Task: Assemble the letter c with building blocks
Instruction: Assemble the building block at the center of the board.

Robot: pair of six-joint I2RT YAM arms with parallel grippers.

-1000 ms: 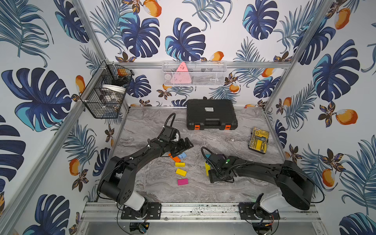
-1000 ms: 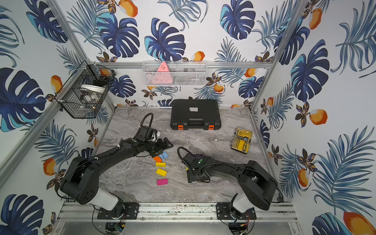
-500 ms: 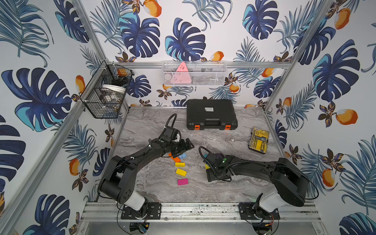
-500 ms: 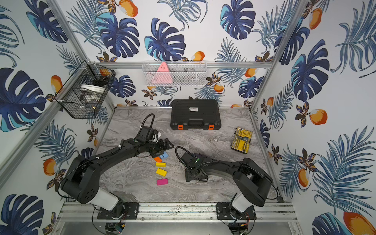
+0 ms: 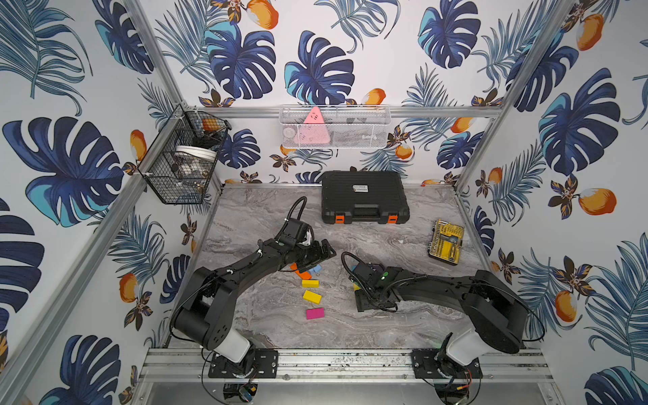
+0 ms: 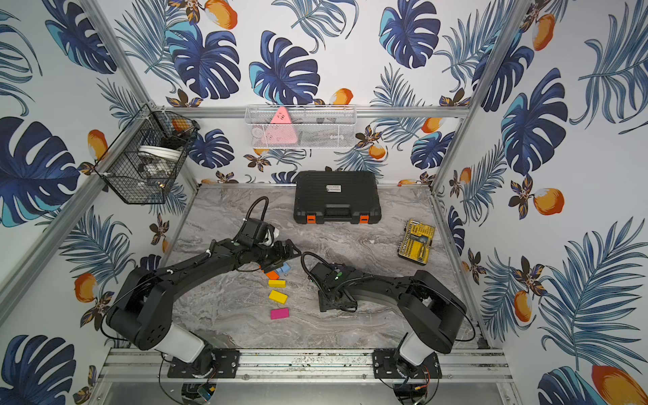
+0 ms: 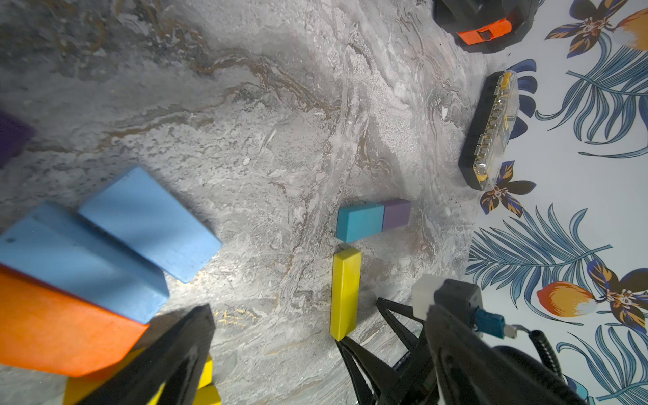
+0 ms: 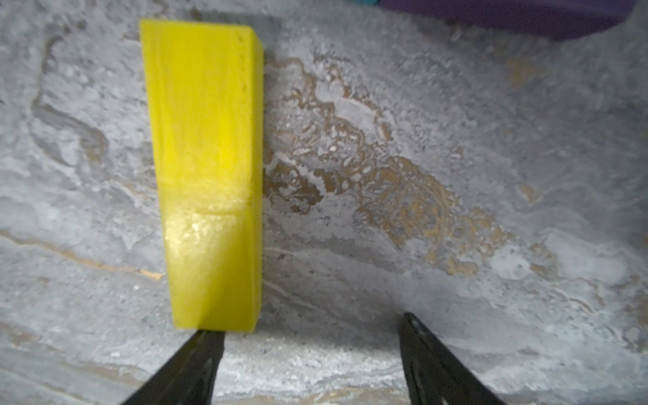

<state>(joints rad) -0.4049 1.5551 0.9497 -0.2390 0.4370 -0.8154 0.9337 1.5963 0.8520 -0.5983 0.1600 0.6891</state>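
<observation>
Spine looks placed: right end effector (image 8: 308, 326), released, beside the long yellow rectangular block (image 8: 207, 168); next, the wide-open left end effector (image 5: 324, 249) should grasp the orange block (image 7: 63, 326).

Purple block (image 8: 508, 14) cut off by right wrist frame edge; orange block (image 5: 301, 274) half hidden under left arm (image 5: 259, 263).
</observation>
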